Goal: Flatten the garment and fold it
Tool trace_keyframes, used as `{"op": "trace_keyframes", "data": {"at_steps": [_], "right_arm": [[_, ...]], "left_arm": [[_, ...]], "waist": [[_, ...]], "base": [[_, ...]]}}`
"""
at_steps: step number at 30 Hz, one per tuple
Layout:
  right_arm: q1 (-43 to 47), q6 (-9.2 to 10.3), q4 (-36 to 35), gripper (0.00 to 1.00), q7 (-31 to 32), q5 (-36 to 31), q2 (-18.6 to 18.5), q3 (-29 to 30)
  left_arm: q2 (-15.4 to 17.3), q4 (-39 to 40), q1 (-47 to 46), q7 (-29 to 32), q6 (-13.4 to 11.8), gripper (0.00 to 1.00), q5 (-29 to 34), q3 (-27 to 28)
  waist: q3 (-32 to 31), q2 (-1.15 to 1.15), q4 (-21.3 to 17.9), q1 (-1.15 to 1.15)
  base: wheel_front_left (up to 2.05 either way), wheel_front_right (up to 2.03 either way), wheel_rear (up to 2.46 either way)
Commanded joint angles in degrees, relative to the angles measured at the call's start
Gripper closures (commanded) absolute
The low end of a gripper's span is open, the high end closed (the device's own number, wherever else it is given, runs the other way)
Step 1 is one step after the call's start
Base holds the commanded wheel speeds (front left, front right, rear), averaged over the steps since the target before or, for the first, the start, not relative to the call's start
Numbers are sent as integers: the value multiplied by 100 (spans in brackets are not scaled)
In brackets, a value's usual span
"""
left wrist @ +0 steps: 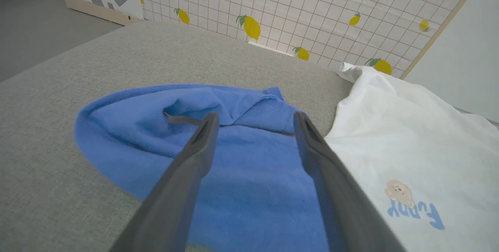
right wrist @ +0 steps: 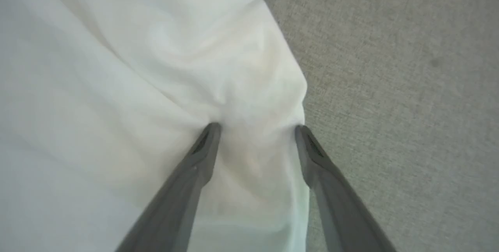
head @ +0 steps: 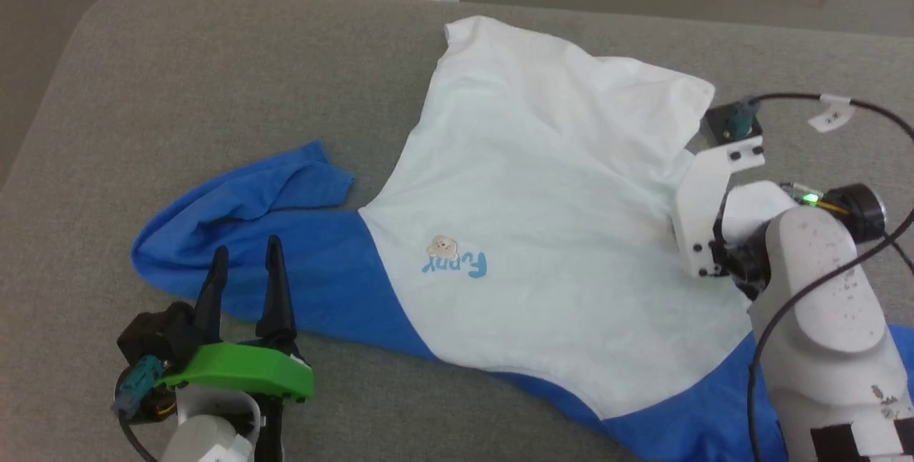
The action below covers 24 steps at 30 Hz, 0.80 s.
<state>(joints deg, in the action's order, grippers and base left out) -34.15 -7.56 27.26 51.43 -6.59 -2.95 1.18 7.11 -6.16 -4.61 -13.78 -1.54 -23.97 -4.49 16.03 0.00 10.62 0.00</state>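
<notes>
The garment (head: 543, 183) is lying print-up on the grey cushion (head: 178, 91), mostly spread but not flat, so the step in hand is looking like flattening. To do it well, both arms are needing to pinch cloth at opposite sides and draw it outward together, low and slow, so the whole piece is not dragging across the cushion. The left gripper (head: 246, 248) is hovering wide open over the crumpled blue sleeve (head: 243, 198), gripping nothing, and is best closing on the sleeve's outer hem rather than its bunched middle. The right gripper (right wrist: 256, 127) is standing equally wide, straddling a puckered fold (right wrist: 253, 100) at the white side edge without clamping it. The white cloth is wrinkling softly, the sleeve is doubling over itself, and the small "Funny" lettering (head: 457, 263) is reading upside down toward the robot.
</notes>
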Motion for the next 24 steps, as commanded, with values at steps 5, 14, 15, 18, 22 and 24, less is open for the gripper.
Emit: {"op": "trace_keyframes", "data": {"at_steps": [5,14,15,18,22,24], "right_arm": [[-301,8,31,100,-26,-70,-163,176],[-1529,8,-129,100,-541,-596,-393,727],[-1652,8,-106,100,-602,-697,-393,801],[-1858,8,9,100,-692,-987,-379,1000],[-1952,8,153,0,-1061,-1085,-264,1309],[-1953,8,108,0,-1510,-929,-218,1407]], "left_arm": [[-45,-43,-286,-63,98,0,-28,-52],[-83,-102,-629,-101,247,0,-18,-82],[-93,-128,-663,-104,265,0,-17,-85],[-121,-199,-712,-111,299,0,-12,-79],[-160,-321,-698,-118,314,0,19,-36],[-172,-333,-684,-119,314,0,41,-10]], "waist": [[325,0,222,0],[809,0,470,0],[839,0,501,0],[874,0,556,0],[732,0,546,0],[596,0,504,0]], "base": [[0,0,0],[0,0,0],[0,0,0],[0,0,0],[0,0,0],[0,0,0]]}}
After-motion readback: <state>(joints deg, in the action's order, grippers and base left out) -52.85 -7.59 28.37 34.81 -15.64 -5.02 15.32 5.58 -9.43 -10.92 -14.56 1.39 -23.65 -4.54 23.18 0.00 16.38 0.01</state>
